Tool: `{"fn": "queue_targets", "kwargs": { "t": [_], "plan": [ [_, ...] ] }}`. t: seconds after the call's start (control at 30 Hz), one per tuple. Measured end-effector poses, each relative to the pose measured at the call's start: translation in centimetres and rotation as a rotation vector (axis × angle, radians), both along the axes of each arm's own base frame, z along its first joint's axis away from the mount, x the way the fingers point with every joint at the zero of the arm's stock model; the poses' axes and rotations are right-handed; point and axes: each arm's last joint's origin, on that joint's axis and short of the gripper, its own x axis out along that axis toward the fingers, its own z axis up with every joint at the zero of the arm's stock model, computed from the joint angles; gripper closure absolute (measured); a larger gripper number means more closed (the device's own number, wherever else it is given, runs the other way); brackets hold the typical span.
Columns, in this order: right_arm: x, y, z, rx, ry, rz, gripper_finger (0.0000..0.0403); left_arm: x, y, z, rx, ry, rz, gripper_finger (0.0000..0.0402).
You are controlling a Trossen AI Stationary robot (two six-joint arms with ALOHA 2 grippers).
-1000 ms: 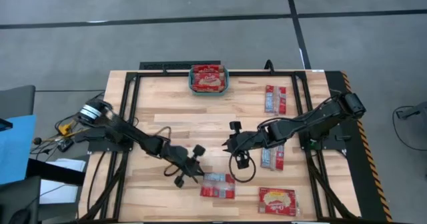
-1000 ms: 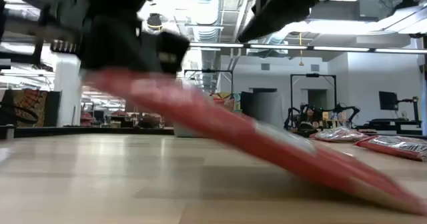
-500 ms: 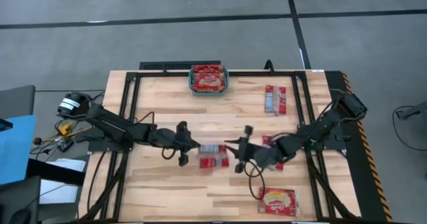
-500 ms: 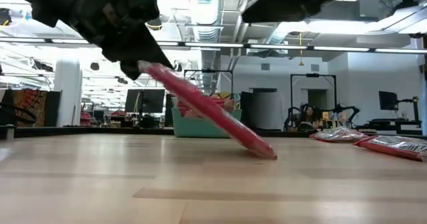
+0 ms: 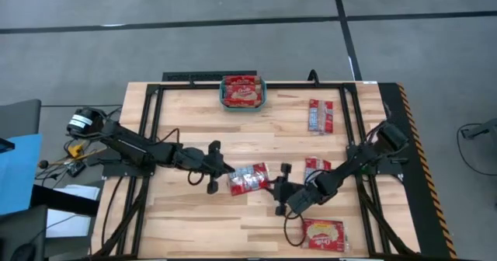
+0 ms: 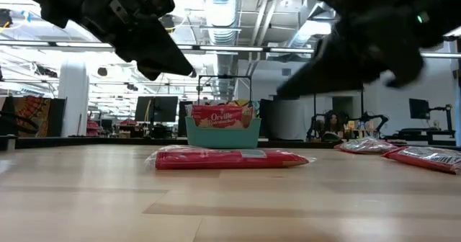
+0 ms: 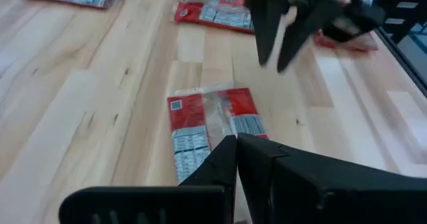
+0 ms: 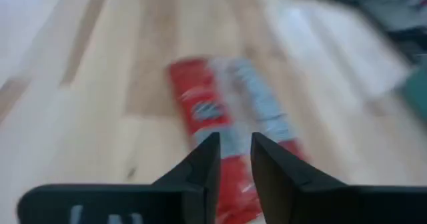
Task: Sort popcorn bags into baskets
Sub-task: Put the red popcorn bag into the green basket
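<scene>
One red popcorn bag [image 5: 248, 179] [image 6: 230, 158] lies flat on the wood in mid-table, its printed back up [image 7: 210, 124]. My left gripper [image 5: 225, 170] [image 7: 235, 141] hovers shut just left of it and above it [image 6: 180, 69], touching nothing. My right gripper [image 5: 273, 189] [image 8: 233, 147] comes slanting down from the right with a narrow gap between its fingers, also clear of the bag [image 8: 227, 111]. The teal basket [image 5: 243, 107] [image 6: 223, 135] stands at the far edge with bags [image 5: 242, 90] inside.
Three more bags lie on the right half: one far right [image 5: 320, 115], one beside the right arm [image 5: 317, 166], one at the near edge [image 5: 322, 234]. A black frame [image 5: 155, 121] borders the tabletop. Bare wood lies between the middle bag and the basket.
My left gripper has lifted one end of the bag from near the front edge and drawn it toward mid-table. The bag hung tilted from the fingers, then dropped flat and turned a little. My right gripper has come down and toward the near edge, close to the bag.
</scene>
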Motion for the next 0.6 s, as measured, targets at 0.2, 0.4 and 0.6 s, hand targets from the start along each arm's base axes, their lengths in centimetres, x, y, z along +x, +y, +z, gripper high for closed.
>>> {"fn": "queue_targets", "kwargs": {
  "t": [0.2, 0.4, 0.6],
  "plan": [
    [1.1, -1.7, -2.7, 0.111, 0.172, 0.105, 0.0216, 0.0, -0.2, 0.1, 0.01, -0.006, 0.01, 0.0401],
    [2.3, -3.7, -2.7, 0.057, 0.222, 0.087, 0.0167, -0.1, 0.1, -0.1, 0.005, 0.0, 0.124, 0.0379],
    [2.7, -5.8, -3.7, 0.095, 0.339, 0.119, 0.0228, -0.6, 0.6, -1.0, 0.034, 0.09, 0.257, 0.0358]
  ]
}}
